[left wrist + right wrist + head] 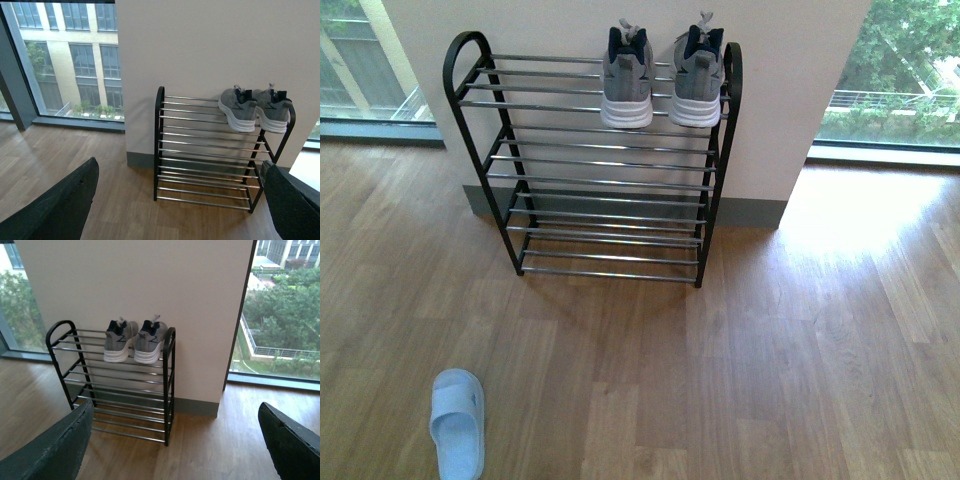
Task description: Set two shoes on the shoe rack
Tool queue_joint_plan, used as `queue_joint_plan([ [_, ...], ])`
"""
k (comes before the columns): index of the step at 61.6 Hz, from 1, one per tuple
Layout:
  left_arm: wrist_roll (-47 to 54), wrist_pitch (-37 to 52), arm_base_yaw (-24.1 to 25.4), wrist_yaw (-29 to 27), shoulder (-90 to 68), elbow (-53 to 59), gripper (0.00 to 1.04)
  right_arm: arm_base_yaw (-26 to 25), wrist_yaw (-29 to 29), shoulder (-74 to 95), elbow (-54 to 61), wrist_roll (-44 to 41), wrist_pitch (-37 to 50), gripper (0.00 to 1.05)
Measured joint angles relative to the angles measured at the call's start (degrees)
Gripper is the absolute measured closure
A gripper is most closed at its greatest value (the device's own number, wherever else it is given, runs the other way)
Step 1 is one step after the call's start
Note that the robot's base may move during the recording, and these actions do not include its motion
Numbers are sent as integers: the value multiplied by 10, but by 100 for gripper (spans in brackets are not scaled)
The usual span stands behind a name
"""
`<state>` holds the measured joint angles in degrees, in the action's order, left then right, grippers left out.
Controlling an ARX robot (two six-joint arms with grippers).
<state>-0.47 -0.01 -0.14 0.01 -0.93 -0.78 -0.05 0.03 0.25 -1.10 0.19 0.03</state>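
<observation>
The shoe rack (480, 90) stands against the white wall, black frames and chrome rods. Two grey knit sneakers sit side by side on its top tier at the right end, heels outward: the left sneaker (626, 80) and the right sneaker (697, 78). They show in the left wrist view (240, 107) and the right wrist view (135, 340) too. One pale blue slide slipper (457, 422) lies on the floor at the front left. My left gripper (182, 210) and my right gripper (175, 450) are open, empty and well back from the rack (159, 145) (169, 385). Neither arm shows in the front view.
Wood floor (770, 370) stretches in front of the rack. A white wall pillar (770, 100) stands behind the rack, with floor-to-ceiling windows (900, 80) on both sides. The rack's lower tiers (610, 215) hold nothing.
</observation>
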Motion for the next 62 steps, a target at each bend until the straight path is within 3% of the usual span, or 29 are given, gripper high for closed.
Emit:
queue_joint_plan([
  [62,0,0,0,0,0,0,9,0,0,0,0,0,0,9],
])
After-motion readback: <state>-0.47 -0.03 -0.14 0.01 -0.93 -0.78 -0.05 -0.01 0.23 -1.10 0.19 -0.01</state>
